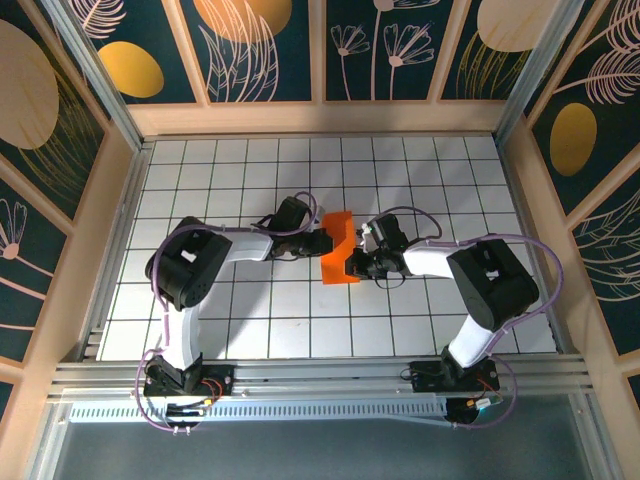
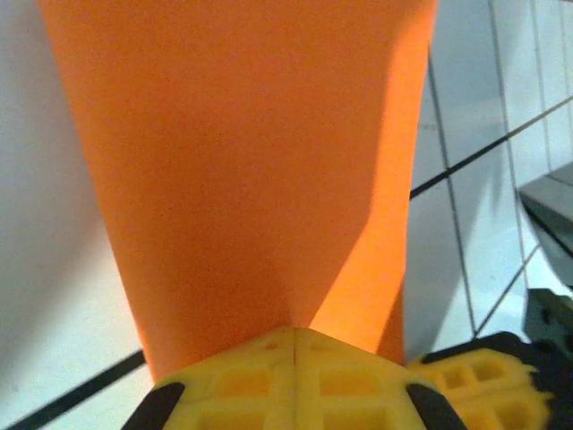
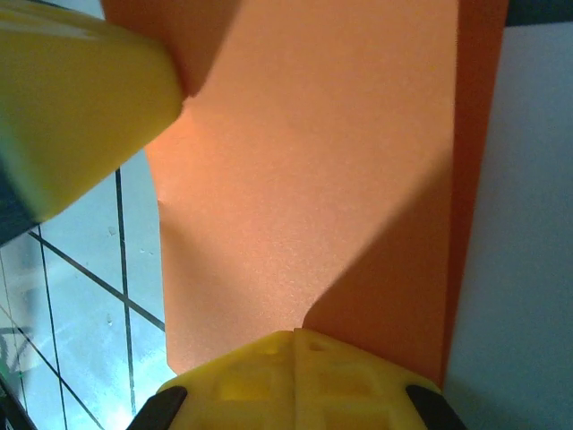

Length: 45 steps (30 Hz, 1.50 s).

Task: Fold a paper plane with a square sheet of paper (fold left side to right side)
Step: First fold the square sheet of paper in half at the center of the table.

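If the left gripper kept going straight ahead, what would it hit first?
The orange paper it presses on: the left gripper is shut and empty. Beyond that, probably the right gripper, though depth is unclear.

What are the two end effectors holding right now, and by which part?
Both are shut, but only the right one holds the orange sheet of paper. The left end effector presses on its left edge and the right end effector pinches its right edge.

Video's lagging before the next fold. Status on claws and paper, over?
Left claw shut, empty, pressing on the orange sheet. Right claw shut on it. Sheet folded between them. Claws crowd each other, close together.
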{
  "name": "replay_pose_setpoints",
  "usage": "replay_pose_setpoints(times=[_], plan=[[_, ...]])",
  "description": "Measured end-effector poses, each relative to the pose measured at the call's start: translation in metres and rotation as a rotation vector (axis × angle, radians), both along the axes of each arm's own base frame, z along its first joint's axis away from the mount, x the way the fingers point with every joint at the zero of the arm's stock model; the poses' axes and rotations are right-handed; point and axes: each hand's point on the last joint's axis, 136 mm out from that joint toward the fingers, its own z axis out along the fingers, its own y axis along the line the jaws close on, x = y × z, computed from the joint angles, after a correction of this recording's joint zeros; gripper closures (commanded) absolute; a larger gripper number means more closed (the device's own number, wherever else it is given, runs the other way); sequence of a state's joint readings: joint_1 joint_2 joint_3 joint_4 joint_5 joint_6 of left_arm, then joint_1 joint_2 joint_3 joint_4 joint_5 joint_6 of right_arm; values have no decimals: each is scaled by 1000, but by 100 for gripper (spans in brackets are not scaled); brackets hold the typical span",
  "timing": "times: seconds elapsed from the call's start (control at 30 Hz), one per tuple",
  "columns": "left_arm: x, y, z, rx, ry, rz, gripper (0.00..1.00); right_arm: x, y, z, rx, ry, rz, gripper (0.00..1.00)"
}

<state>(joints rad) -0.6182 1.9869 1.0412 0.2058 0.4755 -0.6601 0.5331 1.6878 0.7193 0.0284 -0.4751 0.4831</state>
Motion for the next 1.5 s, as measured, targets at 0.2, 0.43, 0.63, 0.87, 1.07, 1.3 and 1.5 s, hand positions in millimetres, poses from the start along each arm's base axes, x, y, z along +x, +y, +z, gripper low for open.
replay_pose_setpoints(times=[0.2, 0.43, 0.63, 0.87, 1.07, 1.3, 1.5], plan=[[3, 2, -6, 0, 3, 6, 100, 1, 0, 0, -8, -4, 9, 100], [6, 5, -8, 4, 1, 17, 100, 3, 0, -1, -16, -15, 21, 100], [15, 6, -8, 1, -2, 29, 100, 5, 1, -1, -15, -25, 19, 100], [46, 16, -8, 20, -7, 82, 100, 7, 1, -1, -15, -33, 22, 100], [71, 27, -7, 54, -39, 131, 100, 7, 1, -1, -15, -33, 22, 100], [76, 32, -8, 73, -53, 143, 100, 7, 1, -1, -14, -32, 22, 100], [68, 38, -4, 74, -56, 143, 100, 7, 1, -1, -13, -32, 22, 100]])
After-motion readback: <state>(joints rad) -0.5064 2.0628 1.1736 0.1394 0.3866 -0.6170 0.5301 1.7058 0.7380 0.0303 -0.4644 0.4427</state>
